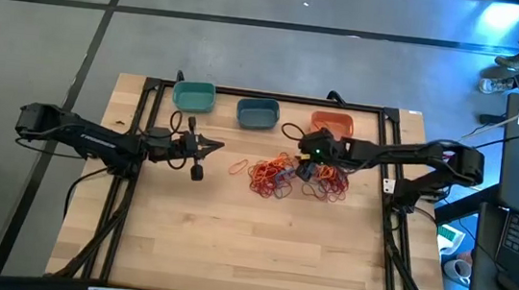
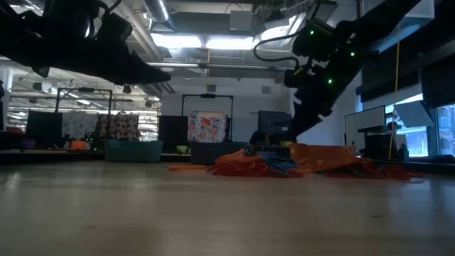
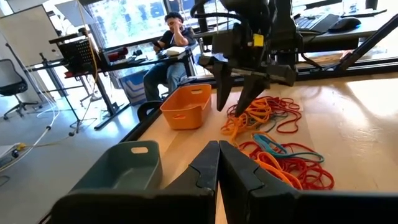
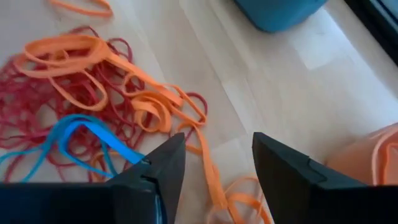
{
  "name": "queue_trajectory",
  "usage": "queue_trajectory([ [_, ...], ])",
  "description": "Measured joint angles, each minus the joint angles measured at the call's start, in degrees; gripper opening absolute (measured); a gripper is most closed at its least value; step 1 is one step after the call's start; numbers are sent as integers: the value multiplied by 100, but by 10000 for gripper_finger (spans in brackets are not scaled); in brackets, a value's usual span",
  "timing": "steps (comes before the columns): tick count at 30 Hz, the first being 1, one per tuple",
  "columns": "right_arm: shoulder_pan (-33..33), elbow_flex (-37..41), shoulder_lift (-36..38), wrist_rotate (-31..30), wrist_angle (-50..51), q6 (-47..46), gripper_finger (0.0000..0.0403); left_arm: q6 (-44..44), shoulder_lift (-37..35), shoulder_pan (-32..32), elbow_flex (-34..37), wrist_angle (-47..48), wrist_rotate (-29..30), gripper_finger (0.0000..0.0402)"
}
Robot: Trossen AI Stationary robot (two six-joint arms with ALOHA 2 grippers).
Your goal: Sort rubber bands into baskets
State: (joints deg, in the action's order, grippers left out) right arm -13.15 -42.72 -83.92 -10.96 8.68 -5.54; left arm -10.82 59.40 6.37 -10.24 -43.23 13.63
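the tangled heap of thin red, orange and blue elastic rubber bands (image 1: pixel 287 176) lies mid-bench toward the far edge, near the three small plastic baskets (image 1: pixel 257 114); light, limp and snaggy, it is probably best pinched at a stray orange loop by the right gripper (image 4: pixel 212 163) (jaws spread, empty), while the left gripper (image 3: pixel 218 163) waits pressed closed.

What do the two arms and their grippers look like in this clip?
Both arms are dark, jointed and slim, with black cables looping near the wrists. The right arm shows small green lights by its wrist. Each gripper, left and right, has two dark, wedge-shaped fingers.
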Motion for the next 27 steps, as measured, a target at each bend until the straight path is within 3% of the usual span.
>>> queue_trajectory([
  [10,0,0,-787,-8,-624,4,189,-6,0,2,0,177,0,5],
  [22,0,0,-722,-106,52,-50,189,8,2,30,0,344,-1,5],
  [27,0,0,-722,-728,-167,-50,189,-134,2,80,0,337,0,5],
])
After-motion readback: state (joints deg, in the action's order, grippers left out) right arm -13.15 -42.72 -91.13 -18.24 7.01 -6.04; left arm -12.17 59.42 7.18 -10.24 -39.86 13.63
